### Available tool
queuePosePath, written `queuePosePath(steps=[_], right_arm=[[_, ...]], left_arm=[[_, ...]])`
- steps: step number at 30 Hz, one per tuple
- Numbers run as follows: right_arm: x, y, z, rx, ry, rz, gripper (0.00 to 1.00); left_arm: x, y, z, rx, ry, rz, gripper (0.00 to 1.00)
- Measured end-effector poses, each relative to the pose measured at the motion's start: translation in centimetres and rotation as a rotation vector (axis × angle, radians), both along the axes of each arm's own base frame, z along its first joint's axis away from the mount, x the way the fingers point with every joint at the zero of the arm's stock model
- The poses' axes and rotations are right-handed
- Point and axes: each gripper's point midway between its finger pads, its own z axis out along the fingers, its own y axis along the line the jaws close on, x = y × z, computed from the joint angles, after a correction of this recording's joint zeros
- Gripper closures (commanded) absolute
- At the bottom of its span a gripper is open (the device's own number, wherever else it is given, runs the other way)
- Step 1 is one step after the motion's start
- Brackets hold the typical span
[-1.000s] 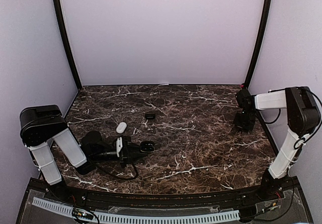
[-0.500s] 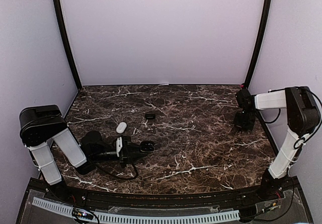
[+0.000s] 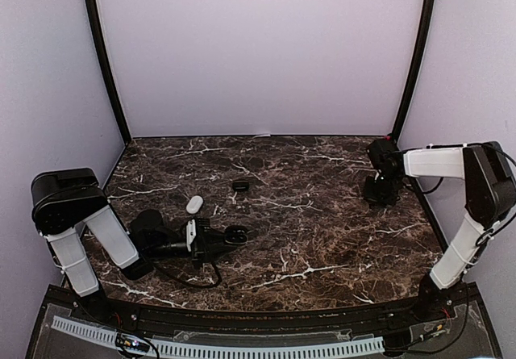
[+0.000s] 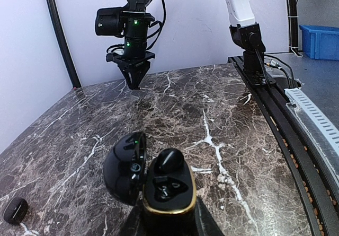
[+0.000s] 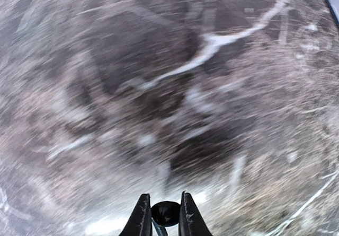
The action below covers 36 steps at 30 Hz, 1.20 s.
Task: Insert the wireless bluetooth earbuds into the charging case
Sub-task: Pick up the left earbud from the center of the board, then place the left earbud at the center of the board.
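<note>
- Left wrist view: left gripper clenched round the base of the black charging case, lid swung open to one side. Gold-rimmed tray tilted up toward the far side of the marble table, apparently presented for a drop-in from above.
- One seated earbud filling the far well; near well apparently vacant, so roughly half the job judged left for this case.
- Right wrist view: right gripper nipping a black earbud between its fingertips, with the tabletop beneath smeared by motion blur.
- Top external view: right claw far over on the right side, well apart from the case held low at the left — a long carry yet to make.
- Pinch right at the tips, probably to leave the bud's body free to settle into the well.
- Near the left arm: a white case and a small dark item, the latter too small to identify, neither in any grip.
- Risk: tiny smooth bud, narrow well — slight misalignment likely to tip it out.
</note>
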Motion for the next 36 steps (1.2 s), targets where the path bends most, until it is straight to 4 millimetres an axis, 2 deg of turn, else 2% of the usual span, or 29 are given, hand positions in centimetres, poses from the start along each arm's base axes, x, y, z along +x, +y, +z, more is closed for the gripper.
queuePosePath(steps=[9, 13, 16, 25, 28, 31, 34, 36], right_arm=[[-1.3, 7.3, 3.1, 0.082, -0.082, 0.167, 0.87], [-1.9, 11.9, 6.4, 0.138, -0.206, 0.289, 0.88], [-3.3, 15.9, 9.2, 0.203, -0.343, 0.416, 0.88], [-7.7, 24.1, 16.2, 0.37, -0.732, 0.725, 0.9], [-8.4, 25.6, 17.7, 0.395, -0.814, 0.786, 0.92], [-9.2, 26.5, 18.5, 0.407, -0.874, 0.841, 0.92], [-9.2, 26.6, 18.1, 0.388, -0.875, 0.863, 0.92], [-9.2, 26.9, 16.9, 0.371, -0.842, 0.883, 0.91]], left_arm=[[0.0, 0.0, 0.0, -0.001, 0.002, 0.001, 0.92], [0.4, -0.3, 0.3, -0.013, 0.024, 0.008, 0.92], [1.1, -0.7, 1.0, -0.037, 0.047, 0.027, 0.94], [4.5, -3.2, 3.8, -0.102, 0.098, 0.114, 0.94], [5.0, -4.4, 5.2, -0.134, 0.094, 0.124, 0.93], [5.6, -4.6, 5.5, -0.145, 0.104, 0.155, 0.92], [6.4, -4.2, 4.8, -0.121, 0.133, 0.214, 0.91], [7.0, -3.6, 4.4, -0.099, 0.154, 0.264, 0.91]])
